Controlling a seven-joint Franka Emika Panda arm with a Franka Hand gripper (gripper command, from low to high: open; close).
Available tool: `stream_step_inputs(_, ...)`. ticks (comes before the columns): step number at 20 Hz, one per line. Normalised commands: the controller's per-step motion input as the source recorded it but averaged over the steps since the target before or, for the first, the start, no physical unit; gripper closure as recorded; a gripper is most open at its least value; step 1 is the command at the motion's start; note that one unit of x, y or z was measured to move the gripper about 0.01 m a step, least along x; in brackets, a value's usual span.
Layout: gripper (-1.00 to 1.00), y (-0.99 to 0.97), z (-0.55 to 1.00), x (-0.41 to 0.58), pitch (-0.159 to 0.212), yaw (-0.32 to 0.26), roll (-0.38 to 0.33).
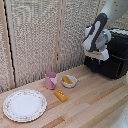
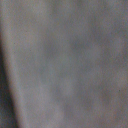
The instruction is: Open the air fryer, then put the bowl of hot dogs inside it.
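Observation:
The glossy black air fryer (image 1: 116,57) stands on the table at the exterior view's right. My gripper (image 1: 99,55), blue at the tips, hangs right in front of its drawer face, and the white and black arm comes down from the upper right. The handle is hidden behind my hand. Whether the fingers are open or shut does not show. The small white bowl (image 1: 68,81) with yellow-orange hot dogs (image 1: 67,79) sits near the table's middle, well to the left of the gripper. The wrist view is only a grey blur.
A pink cup (image 1: 50,80) stands just left of the bowl. An orange-yellow block (image 1: 61,95) lies in front of them. A large patterned plate (image 1: 24,105) rests at the front left. A woven screen (image 1: 40,35) backs the wooden table (image 1: 95,102).

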Motion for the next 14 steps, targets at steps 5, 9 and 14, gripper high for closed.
stream_step_inputs(5,1.0,0.48,0.61,-0.171,-0.088,-0.162,0.166)
stream_step_inputs(9,1.0,0.56,0.61,-0.236,-0.103,-0.145,0.105)
stream_step_inputs(14,1.0,0.67,0.32,-0.573,-0.034,-0.043,0.062)
